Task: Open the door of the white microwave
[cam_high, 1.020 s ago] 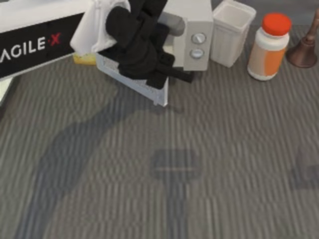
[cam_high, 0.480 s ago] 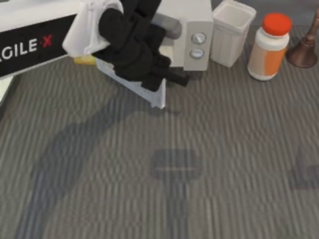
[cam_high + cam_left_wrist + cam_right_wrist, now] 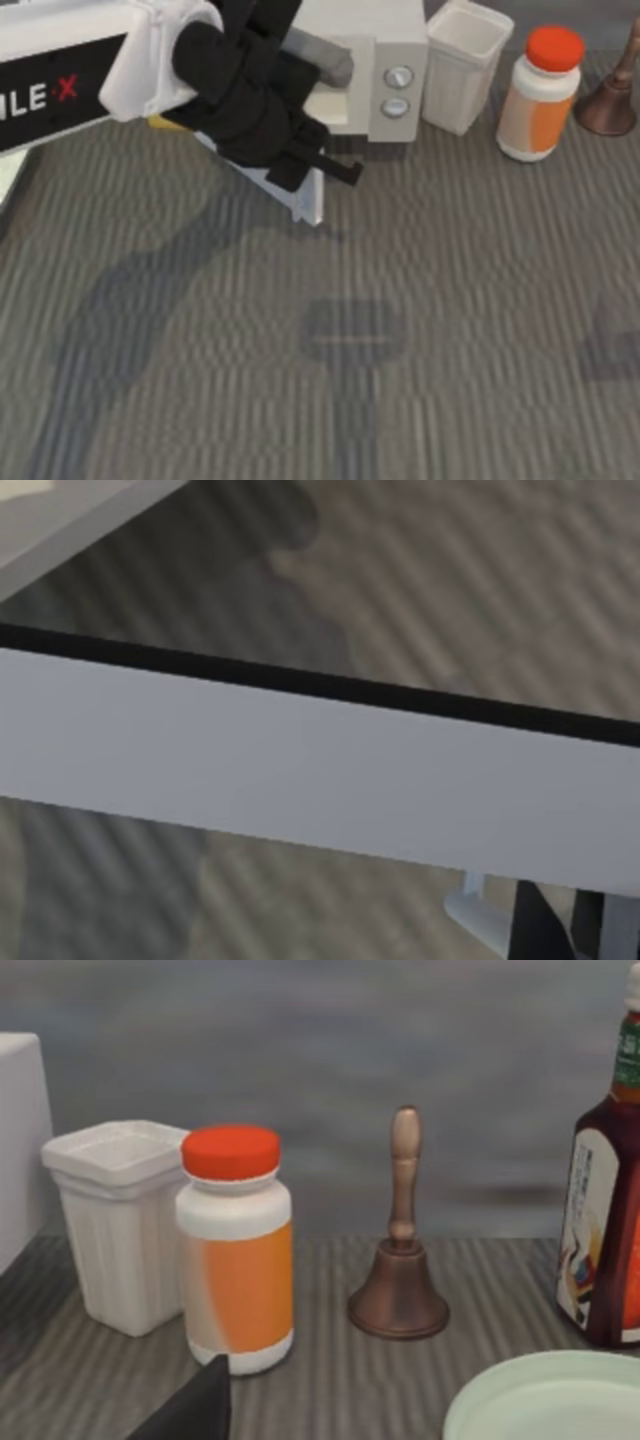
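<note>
Left gripper (image 3: pixel 330 170) sits at the free edge of the door (image 3: pixel 305 195), finger state indiscernible; door stands swung out from the microwave (image 3: pixel 385 60) at top-centre, and could slip free if contact loosens.

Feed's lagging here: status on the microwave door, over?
Left gripper at off-white mesh-window door, swung open from boxy white microwave. Right arm out of top view. Nothing blocking the door's path.

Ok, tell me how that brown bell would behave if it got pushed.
The brown bell probably resists tipping from a low push, since its flared base is wide. A push high on its slim upright handle might topple it. It looks like rigid metal and wood, so likely stiff and somewhat heavy for its size.
</note>
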